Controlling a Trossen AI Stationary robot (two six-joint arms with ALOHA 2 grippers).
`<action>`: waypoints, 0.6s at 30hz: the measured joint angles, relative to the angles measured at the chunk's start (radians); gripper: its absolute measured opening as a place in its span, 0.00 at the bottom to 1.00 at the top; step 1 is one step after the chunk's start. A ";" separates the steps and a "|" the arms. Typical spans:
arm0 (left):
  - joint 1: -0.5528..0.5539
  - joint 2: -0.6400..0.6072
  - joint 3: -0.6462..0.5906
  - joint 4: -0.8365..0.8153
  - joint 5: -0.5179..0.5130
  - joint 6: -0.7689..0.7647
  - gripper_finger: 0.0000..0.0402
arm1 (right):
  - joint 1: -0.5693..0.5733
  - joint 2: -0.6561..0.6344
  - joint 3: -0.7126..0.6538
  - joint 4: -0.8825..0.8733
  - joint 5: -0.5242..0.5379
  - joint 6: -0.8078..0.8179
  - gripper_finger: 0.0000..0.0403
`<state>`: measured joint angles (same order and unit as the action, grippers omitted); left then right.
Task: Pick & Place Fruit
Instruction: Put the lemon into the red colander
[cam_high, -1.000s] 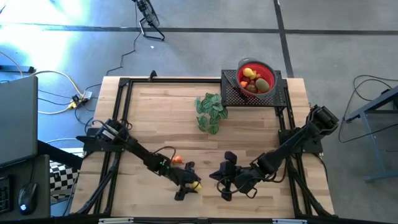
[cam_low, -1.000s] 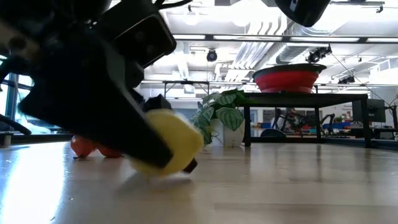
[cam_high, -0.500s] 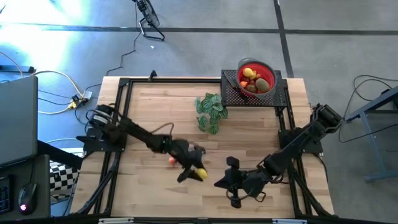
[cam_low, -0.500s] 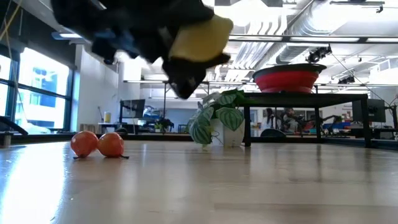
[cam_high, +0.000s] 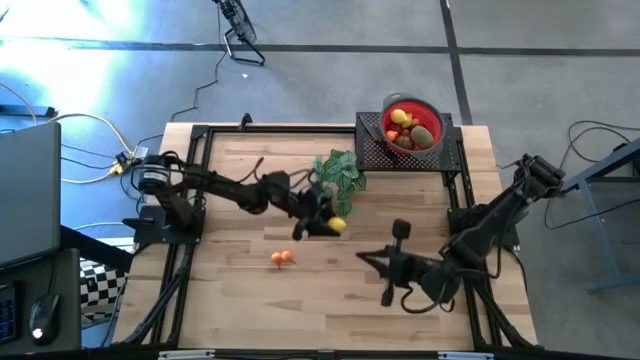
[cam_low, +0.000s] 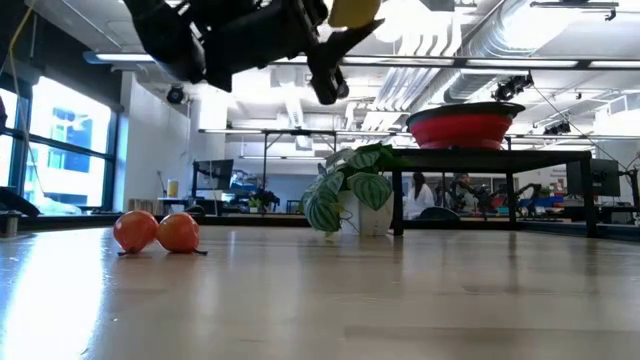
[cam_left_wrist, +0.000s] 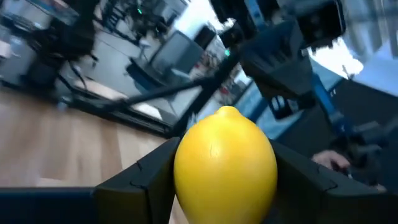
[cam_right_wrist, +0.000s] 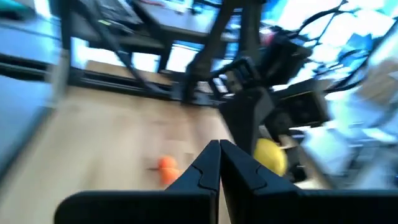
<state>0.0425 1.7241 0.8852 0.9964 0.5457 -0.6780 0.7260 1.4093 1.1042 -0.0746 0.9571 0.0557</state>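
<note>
My left gripper (cam_high: 328, 224) is shut on a yellow lemon (cam_high: 337, 225) above the middle of the table, just in front of the green plant sprig (cam_high: 340, 180). The low view shows the lemon (cam_low: 355, 10) high above the tabletop. Two orange fruits (cam_high: 283, 258) lie side by side on the wood, also seen in the low view (cam_low: 158, 232). The red bowl (cam_high: 433, 112) with several fruits in it sits on a black stand at the far right. My right gripper (cam_high: 363, 256) hangs shut and empty over the near right part, pointing toward the table's left. My left gripper pinches the lemon between its two fingers, one on each side of its body (cam_left_wrist: 186, 177). The fingers (cam_left_wrist: 140, 183) lie about level and come from the table's left. The lemon's pointed end (cam_left_wrist: 227, 111) faces away from the gripper. It hangs clear of the table.
The plant sprig (cam_low: 345, 195) stands between the lemon and the bowl's black stand (cam_high: 450, 160). A black frame (cam_high: 200, 180) runs along the table's edges. Bare wood lies around the two orange fruits.
My left gripper has lifted the lemon off the table near the near edge and carried it up and toward the far right, up to the plant sprig, turning as it went. My right gripper has risen, drawn back toward the right and rolled, staying shut.
</note>
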 joint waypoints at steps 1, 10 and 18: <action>0.017 0.000 0.000 0.006 0.000 -0.008 0.51 | -0.007 -0.002 0.000 -0.004 0.030 -0.031 0.01; 0.124 0.000 0.000 -0.004 0.074 -0.034 0.51 | -0.127 -0.003 0.000 -0.097 0.101 -0.127 0.01; 0.168 0.000 0.000 -0.004 0.309 -0.032 0.50 | -0.256 -0.002 0.000 -0.122 -0.243 -0.163 0.01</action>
<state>0.2107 1.7241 0.8852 0.9920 0.8546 -0.7103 0.4703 1.4071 1.1042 -0.1970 0.7141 -0.1070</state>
